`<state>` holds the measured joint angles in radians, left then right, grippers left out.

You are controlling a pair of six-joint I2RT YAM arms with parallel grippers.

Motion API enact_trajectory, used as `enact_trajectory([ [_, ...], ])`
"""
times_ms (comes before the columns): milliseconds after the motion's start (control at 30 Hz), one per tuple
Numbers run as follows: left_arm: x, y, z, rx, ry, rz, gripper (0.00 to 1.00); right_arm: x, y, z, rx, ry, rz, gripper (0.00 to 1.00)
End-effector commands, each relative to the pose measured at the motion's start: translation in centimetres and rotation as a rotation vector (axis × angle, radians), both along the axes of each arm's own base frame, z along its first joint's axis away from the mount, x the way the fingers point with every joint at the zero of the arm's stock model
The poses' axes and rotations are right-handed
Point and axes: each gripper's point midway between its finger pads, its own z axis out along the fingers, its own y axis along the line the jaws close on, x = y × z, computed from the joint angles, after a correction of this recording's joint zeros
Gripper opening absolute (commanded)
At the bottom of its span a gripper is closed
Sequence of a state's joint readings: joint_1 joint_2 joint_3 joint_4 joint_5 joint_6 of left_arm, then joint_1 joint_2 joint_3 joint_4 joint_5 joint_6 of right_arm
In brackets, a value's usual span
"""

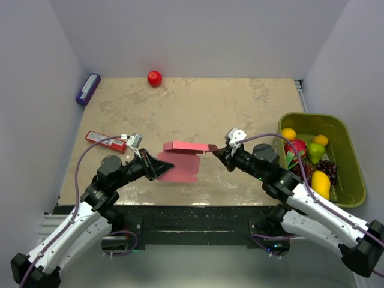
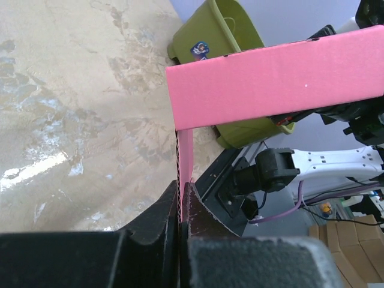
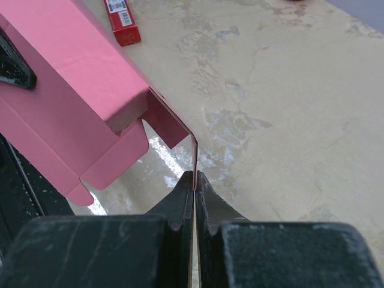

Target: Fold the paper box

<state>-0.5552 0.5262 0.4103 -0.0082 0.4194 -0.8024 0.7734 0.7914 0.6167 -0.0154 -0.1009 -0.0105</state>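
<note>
The pink paper box (image 1: pixel 183 161) is partly folded and held between both arms well above the table's front middle. My left gripper (image 1: pixel 157 166) is shut on the box's left panel edge; in the left wrist view the card (image 2: pixel 276 84) runs down between the jaws (image 2: pixel 181 187). My right gripper (image 1: pixel 217 153) is shut on a thin flap at the box's right end; in the right wrist view the flap edge sits pinched in the gripper (image 3: pixel 195 177), and the box body (image 3: pixel 66 96) spreads to the left with a loose tab below.
A narrow red packet (image 1: pixel 105 141) lies at the left, also in the right wrist view (image 3: pixel 122 20). A red ball (image 1: pixel 155 78) sits at the back. A purple block (image 1: pixel 87 89) lies at the far left. A green bin (image 1: pixel 354 156) of fruit stands at the right.
</note>
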Motion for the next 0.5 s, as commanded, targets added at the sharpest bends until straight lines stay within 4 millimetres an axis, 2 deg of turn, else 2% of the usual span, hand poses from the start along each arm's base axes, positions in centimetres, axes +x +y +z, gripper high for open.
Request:
enact_trajectory([
  [0, -2.0, -0.6, 0.3, -0.034, 0.013, -0.108, 0.01, 1.4, -0.5, 3.4, -0.006, -0.213, -0.018, 0.00],
  [133, -2.9, -0.8, 0.7, -0.052, 0.023, -0.148, 0.00, 2.1, -2.1, 5.1, -0.018, -0.321, -0.093, 0.00],
  [233, -3.6, -0.9, 0.6, -0.052, 0.040, -0.177, 0.00, 2.1, -2.5, 5.9, -0.027, -0.397, -0.097, 0.00],
  [367, -4.5, -0.8, 0.2, -0.037, 0.066, -0.212, 0.00, 2.1, -2.3, 6.5, -0.057, -0.442, -0.073, 0.00],
  [467, -5.0, -0.7, -0.3, -0.021, 0.085, -0.226, 0.00, 2.3, -1.8, 6.2, -0.115, -0.440, -0.035, 0.00],
])
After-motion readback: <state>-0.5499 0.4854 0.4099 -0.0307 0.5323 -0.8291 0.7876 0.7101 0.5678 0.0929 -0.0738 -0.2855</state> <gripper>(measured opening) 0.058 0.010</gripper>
